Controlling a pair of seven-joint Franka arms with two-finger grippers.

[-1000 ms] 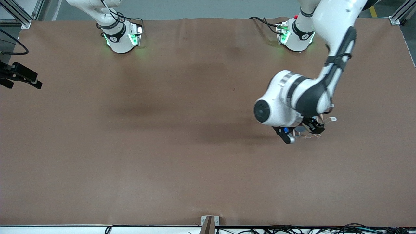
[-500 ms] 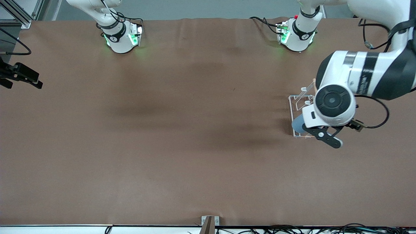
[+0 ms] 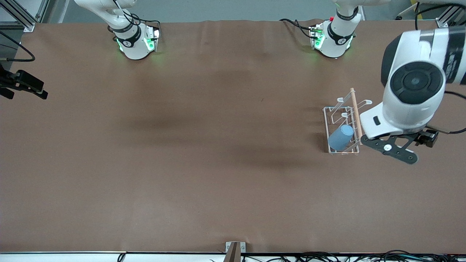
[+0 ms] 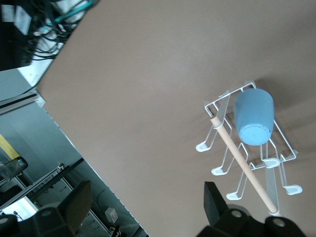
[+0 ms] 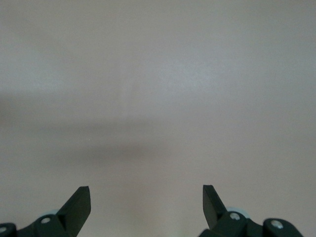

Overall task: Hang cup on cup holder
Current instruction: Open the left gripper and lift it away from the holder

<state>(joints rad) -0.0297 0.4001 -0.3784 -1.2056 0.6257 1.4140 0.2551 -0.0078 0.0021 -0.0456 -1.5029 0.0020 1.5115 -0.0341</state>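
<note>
Front view: the cup [image 3: 340, 137] hangs on a prong of the holder [image 3: 342, 125], near the left arm's end of the surface [image 3: 204, 145]. The left gripper [image 3: 418, 140] is up beside the holder.

Left wrist view: the left gripper's jaws are wide open, holding nothing.

Right wrist view: the right gripper [image 5: 146, 206] waits over bare surface, jaws open and empty.

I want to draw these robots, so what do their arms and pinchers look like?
Both arms are glossy white with rounded joints, black bands and thin black cables. Each base glows green. The left arm ends in a big round black cap. The left gripper and the right gripper each have two flat black pointed fingers.
</note>
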